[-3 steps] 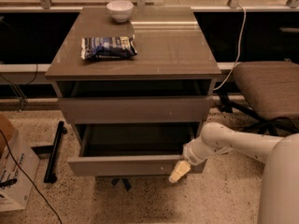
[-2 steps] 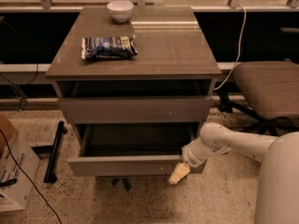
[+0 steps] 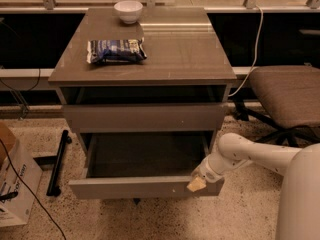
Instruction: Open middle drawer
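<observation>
The middle drawer [image 3: 145, 188] is pulled well out of the grey-brown cabinet, and its dark inside shows empty. Its flat front panel has a tiny pale dot right of centre. My gripper [image 3: 196, 184] is at the right end of that front panel, touching its top edge, with the white arm [image 3: 250, 156] reaching in from the right. The drawer above [image 3: 145, 117] is closed, with a dark gap between it and the top. The lowest drawer is hidden under the pulled-out one.
A white bowl [image 3: 128, 10] and a blue snack bag [image 3: 116, 50] lie on the cabinet top [image 3: 180, 54]. A brown chair [image 3: 287, 96] stands to the right. A cardboard box [image 3: 12, 184], cables and a black bar [image 3: 57, 161] are on the floor at left.
The middle drawer has come a little further out toward me, and the gripper has moved with its right end.
</observation>
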